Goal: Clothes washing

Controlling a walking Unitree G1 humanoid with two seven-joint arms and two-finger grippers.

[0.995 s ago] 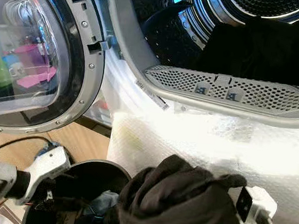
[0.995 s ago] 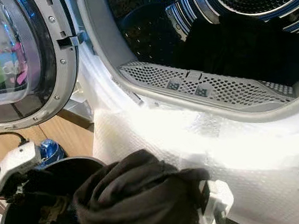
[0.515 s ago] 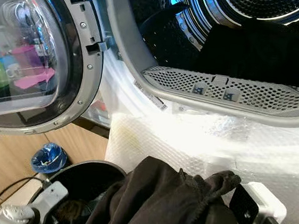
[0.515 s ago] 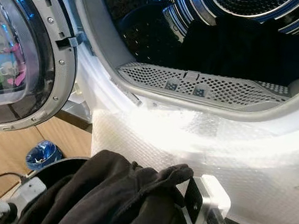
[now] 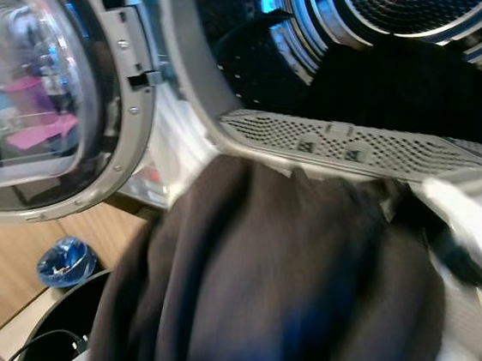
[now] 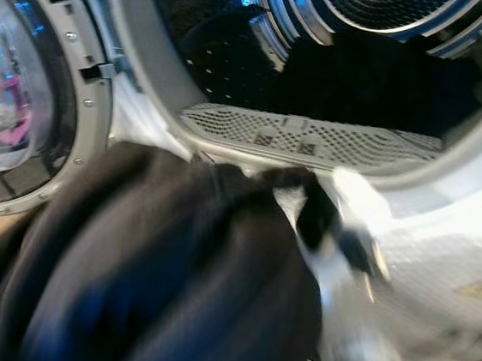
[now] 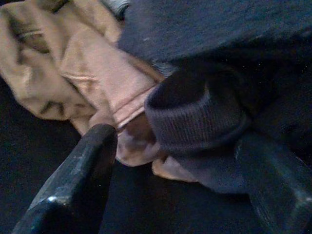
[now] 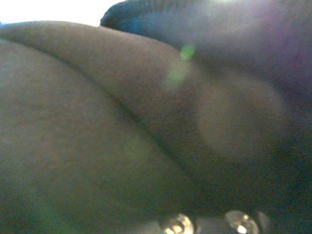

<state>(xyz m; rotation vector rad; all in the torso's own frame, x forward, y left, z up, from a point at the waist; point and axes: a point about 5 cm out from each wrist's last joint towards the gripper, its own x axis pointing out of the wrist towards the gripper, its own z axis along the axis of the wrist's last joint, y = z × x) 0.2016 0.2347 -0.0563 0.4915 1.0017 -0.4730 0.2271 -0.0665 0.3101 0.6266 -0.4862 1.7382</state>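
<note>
Left eye view is showing our right arm reaching up toward the drum opening (image 5: 391, 67), its right pincer (image 6: 339, 234) blurred, carrying a dark garment (image 5: 282, 280) just below the perforated lip (image 5: 357, 145); we cannot tell its finger state. Our left pincer (image 7: 175, 161) is hanging with fingers (image 7: 80, 180) spread, over tan cloth (image 7: 73, 63) and a ribbed cuff (image 7: 195, 117).

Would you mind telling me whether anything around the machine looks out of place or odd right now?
One thing: the machine's front, below the open drum, is covered in white bubble-wrap-like sheeting, unusual for an appliance in use. Otherwise the dark garment is simply being lifted toward the opening, and the door stands wide open.
</note>
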